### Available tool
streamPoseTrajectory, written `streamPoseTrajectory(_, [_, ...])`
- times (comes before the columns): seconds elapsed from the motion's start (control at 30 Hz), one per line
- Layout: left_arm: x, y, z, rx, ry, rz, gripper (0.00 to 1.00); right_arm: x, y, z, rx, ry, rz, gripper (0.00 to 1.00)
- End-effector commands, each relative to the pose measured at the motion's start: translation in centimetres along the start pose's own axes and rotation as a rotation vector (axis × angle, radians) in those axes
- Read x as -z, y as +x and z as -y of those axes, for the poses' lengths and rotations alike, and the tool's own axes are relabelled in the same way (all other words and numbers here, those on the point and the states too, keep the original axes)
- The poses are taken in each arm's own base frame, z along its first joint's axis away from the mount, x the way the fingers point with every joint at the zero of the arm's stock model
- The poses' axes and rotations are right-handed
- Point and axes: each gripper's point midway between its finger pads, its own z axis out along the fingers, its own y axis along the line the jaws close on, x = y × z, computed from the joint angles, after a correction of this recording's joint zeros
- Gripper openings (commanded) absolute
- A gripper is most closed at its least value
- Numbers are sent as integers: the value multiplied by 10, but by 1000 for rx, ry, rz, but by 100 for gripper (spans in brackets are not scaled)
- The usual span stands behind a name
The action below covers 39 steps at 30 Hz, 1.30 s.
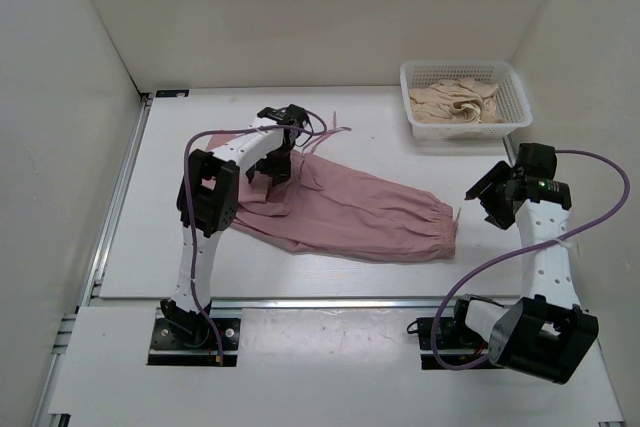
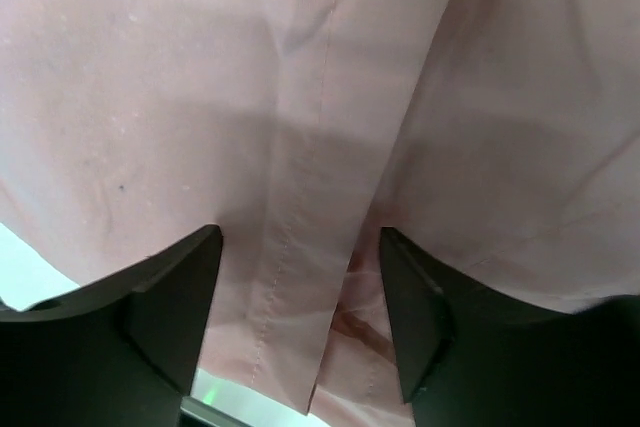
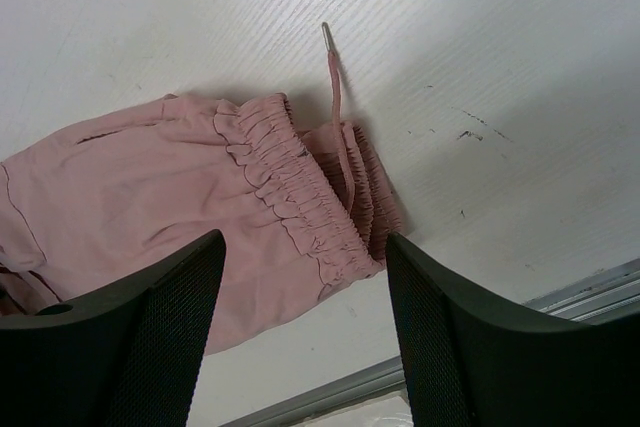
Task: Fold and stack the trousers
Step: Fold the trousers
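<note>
The dusty-pink trousers (image 1: pixel 350 212) lie flat across the middle of the table, with the gathered leg ends at the right and the waist at the left. My left gripper (image 1: pixel 272 169) points down on the waist end. In the left wrist view its fingers (image 2: pixel 170 297) stand apart with a hemmed fold of pink fabric (image 2: pixel 300 147) between them. My right gripper (image 1: pixel 487 205) hovers open and empty just right of the leg ends. The right wrist view shows the elastic leg cuffs and a drawstring (image 3: pixel 335 97) ahead of the open gripper (image 3: pixel 305 337).
A white basket (image 1: pixel 520 107) holding a beige-cream garment (image 1: pixel 455 102) stands at the back right. White walls enclose the table on the left, back and right. A metal rail (image 1: pixel 300 300) runs along the near edge.
</note>
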Motion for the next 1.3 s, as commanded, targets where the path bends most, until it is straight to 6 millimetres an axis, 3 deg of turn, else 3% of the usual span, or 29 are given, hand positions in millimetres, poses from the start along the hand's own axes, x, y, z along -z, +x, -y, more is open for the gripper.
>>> streamPoseTrajectory(0.0, [18,-9,-12,16,-2,51,77,1,-4,-4,23,-17,8,71])
streamPoseTrajectory(0.13, [3,1,-7,-13,-11,11,81,1,-5,-7,24,-31,10,71])
streamPoseTrajectory(0.17, [2,1,-9,-13,-22,16,76,1,-5,-7,24,-31,10,71])
streamPoseTrajectory(0.2, [2,0,-10,-13,-30,20,69,1,-5,-7,24,-31,10,71])
streamPoseTrajectory(0.23, [2,0,-15,-18,-53,21,47,1,-5,-6,33,-31,10,71])
streamPoseTrajectory(0.37, [30,-11,-42,12,-92,71,10,3,-5,-7,33,-35,18,71])
streamPoseTrajectory(0.5, [76,-33,-79,60,-32,154,10,6,-5,-9,34,-48,21,71])
streamPoseTrajectory(0.6, [111,-46,-90,48,74,225,10,8,-6,-9,35,-53,30,71])
streamPoseTrajectory(0.73, [135,-50,-102,65,167,271,10,10,-6,-10,36,-58,38,71])
streamPoseTrajectory(1.03, [172,-53,-82,35,348,352,10,10,-5,-11,36,-66,33,71])
streamPoseTrajectory(1.27, [184,-51,-70,8,422,361,10,10,-5,-11,36,-66,33,71])
